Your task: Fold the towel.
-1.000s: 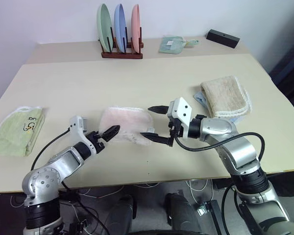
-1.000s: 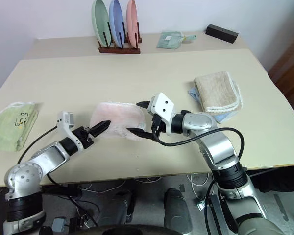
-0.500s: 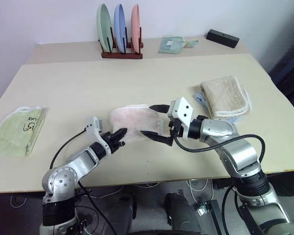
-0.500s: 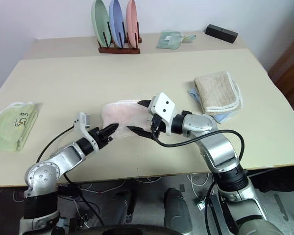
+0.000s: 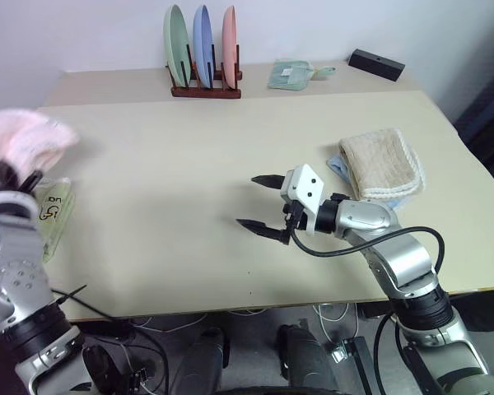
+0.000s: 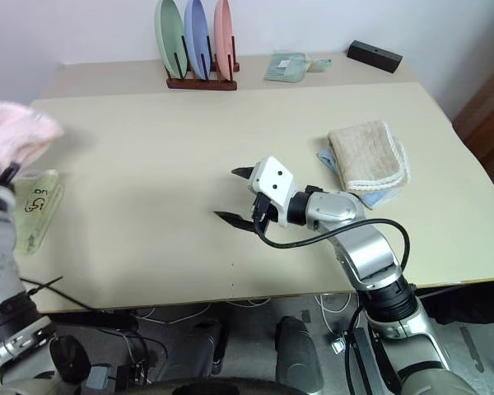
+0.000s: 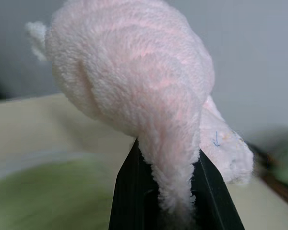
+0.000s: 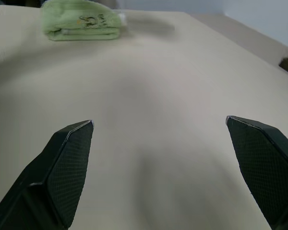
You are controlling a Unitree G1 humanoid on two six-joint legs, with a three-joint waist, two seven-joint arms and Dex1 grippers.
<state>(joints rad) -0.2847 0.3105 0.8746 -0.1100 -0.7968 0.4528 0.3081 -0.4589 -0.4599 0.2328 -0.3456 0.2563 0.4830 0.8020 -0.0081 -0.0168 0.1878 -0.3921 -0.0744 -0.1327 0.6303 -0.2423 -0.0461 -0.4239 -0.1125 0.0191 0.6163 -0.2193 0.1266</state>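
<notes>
- Right now the left pincer [image 7: 175, 191] is clamping a bunched fold of the towel [image 5: 25, 140] between its closed fingers, holding it in the air at the far left edge of the surface [image 5: 230, 148], above the folded green towel [image 5: 45, 218].
- The right pincer [image 5: 259, 202] is hanging wide open and empty over the bare middle of the surface, well apart from the towel.
- Risk: the towel is hanging as a wad from one pinch point, so it is likely landing crumpled, not flat, when set down.
- Risk: it could be dropping onto the green towel or off the surface edge, since it is sitting so far left.
- Risk: the thin pinch could be slipping under a quick swing.
</notes>
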